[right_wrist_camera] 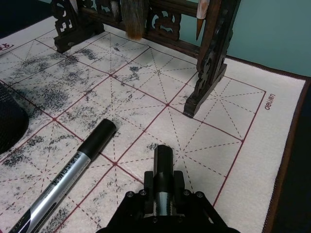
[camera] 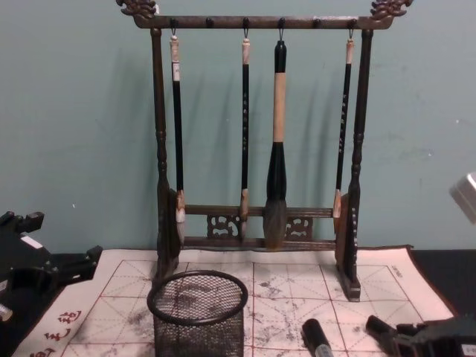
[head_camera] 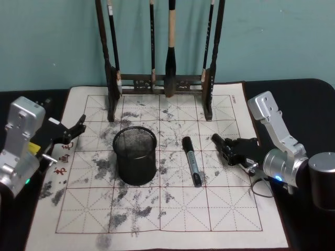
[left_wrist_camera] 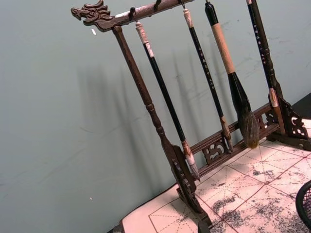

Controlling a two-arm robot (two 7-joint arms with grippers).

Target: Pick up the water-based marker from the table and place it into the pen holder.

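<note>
Water-based marker lies flat on the ink-stained calligraphy mat, just right of the black mesh pen holder and apart from it, cap towards the far side. Right gripper sits low over the mat just right of the marker's cap, not touching it, closed on another black-capped marker. Left gripper hangs at the mat's left edge; its opening cannot be told. Brush rack stands at the far edge.
</note>
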